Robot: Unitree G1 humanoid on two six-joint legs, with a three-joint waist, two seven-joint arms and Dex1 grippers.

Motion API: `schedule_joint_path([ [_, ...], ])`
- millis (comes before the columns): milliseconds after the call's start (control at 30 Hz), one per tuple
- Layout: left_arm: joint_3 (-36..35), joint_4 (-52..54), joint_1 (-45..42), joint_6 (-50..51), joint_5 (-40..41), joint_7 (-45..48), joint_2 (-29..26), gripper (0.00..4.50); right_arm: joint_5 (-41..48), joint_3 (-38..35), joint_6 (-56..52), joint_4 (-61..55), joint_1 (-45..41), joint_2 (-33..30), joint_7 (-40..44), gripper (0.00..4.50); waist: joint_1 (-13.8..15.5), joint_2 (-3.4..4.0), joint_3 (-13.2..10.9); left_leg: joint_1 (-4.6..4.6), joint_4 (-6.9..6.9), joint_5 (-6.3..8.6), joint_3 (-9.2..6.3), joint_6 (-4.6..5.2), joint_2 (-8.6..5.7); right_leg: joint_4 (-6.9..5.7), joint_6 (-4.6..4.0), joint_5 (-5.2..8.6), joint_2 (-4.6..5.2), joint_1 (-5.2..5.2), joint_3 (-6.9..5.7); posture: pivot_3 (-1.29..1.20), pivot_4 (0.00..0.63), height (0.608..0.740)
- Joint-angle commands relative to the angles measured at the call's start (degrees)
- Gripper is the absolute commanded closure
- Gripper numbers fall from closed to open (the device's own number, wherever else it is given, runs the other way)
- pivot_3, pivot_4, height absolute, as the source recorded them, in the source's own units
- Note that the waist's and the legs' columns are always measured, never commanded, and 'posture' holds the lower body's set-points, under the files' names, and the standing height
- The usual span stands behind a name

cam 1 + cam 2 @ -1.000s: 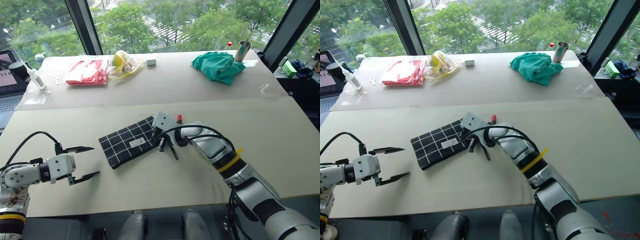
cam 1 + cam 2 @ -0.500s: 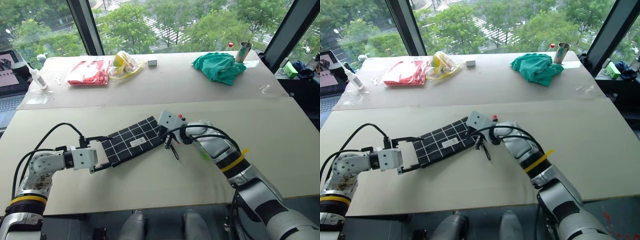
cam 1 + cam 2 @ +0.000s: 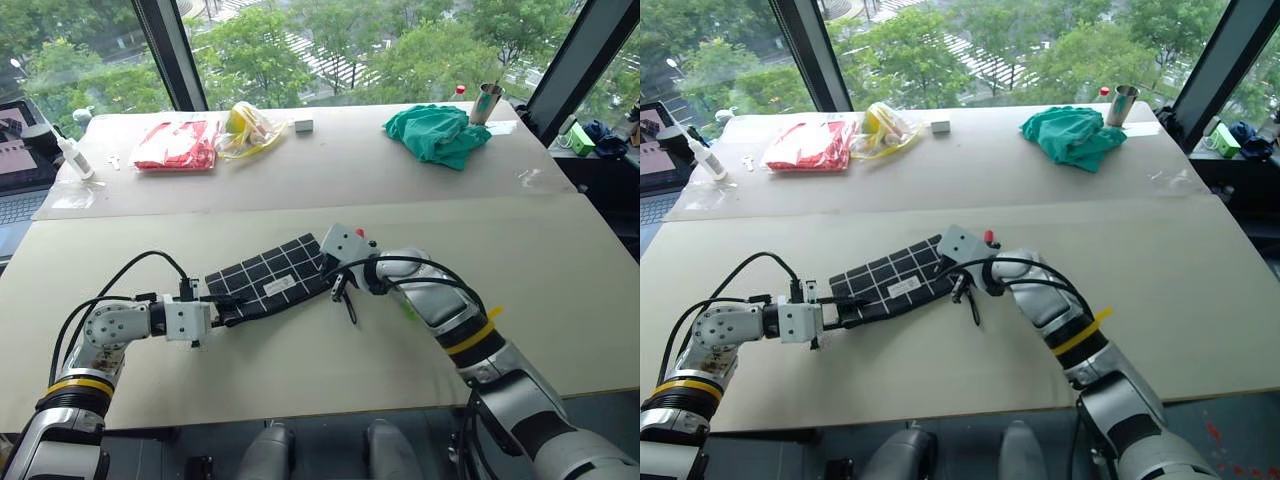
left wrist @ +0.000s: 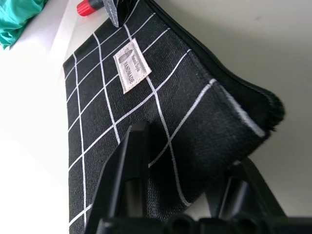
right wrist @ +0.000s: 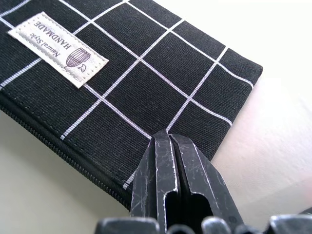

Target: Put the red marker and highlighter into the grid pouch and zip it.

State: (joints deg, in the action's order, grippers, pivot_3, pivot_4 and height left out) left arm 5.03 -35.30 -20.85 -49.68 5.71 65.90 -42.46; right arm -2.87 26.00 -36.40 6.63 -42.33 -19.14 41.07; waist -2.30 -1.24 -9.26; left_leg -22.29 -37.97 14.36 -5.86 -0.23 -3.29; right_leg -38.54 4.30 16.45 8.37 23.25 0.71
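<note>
The flat black fabric pouch with white grid lines (image 3: 270, 285) lies on the pale bench (image 3: 560, 290), near its middle. It looks soft, light and floppy, so it may bend or slide when pulled. The corners and the zipper edge look like the best places to hold it. The left end effector (image 4: 195, 180) has closed its two black fingers on the pouch's near corner, one above the cloth and one under it. The right end effector (image 5: 170, 161) is shut tight with nothing between its fingers, and its tip rests on the far end. A red tip (image 3: 372, 243), likely the red marker, pokes out beside it. A second ago the left end effector was wide open and well away from the pouch; now it has come across and pinched the corner.
</note>
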Motion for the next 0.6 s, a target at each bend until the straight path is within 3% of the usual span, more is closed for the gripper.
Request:
schedule_joint_path([
  [33,0.4,-1.44,-1.08,0.79,2.88,2.67,0.34,4.45,0.04,-1.3,-0.98,-2.09,0.67,-0.49,0.45,4.5,-0.2,0.0,0.0,0.0,0.0,0.0,0.0,0.0,0.0,0.0,0.0,0.0,0.0,0.0,0.0,0.0,0.15,0.74],
  [200,-1.04,-0.09,-0.69,9.31,8.99,5.47,2.56,4.45,3.52,-5.52,-1.15,-3.98,1.91,1.94,-0.52,4.5,-0.28,-0.01,0.0,-0.02,0.0,0.0,-0.02,0.0,0.0,0.0,0.0,0.0,0.0,0.0,-0.02,0.0,0.15,0.74],
  [300,-1.21,0.97,0.48,9.87,10.08,7.28,2.8,4.5,10.1,-15.37,-2.28,-2.99,0.8,6.06,-3.43,3.73,-0.58,0.0,0.0,-0.04,-0.02,0.0,-0.03,0.0,0.03,0.0,0.0,0.0,-0.02,0.02,-0.02,0.0,0.15,0.74],
  [400,-1.5,1.27,1.18,10.32,10.0,7.44,2.97,4.5,13.41,-19.63,-6.72,-6.12,0.17,6.05,-3.6,2.6,-0.68,0.0,-0.01,-0.04,-0.01,-0.01,-0.03,-0.01,0.06,-0.05,0.0,0.0,-0.04,0.06,-0.01,0.0,0.15,0.74],
  [600,-3.24,3.4,2.93,12.76,11.66,6.3,3.74,4.5,24.64,-28.41,-21.04,-21.44,4.42,-0.92,-0.68,0.51,-0.39,0.0,-0.01,-0.08,-0.01,0.01,-0.05,0.03,0.06,-0.01,0.0,0.0,-0.04,0.05,-0.02,0.0,0.15,0.74],
])
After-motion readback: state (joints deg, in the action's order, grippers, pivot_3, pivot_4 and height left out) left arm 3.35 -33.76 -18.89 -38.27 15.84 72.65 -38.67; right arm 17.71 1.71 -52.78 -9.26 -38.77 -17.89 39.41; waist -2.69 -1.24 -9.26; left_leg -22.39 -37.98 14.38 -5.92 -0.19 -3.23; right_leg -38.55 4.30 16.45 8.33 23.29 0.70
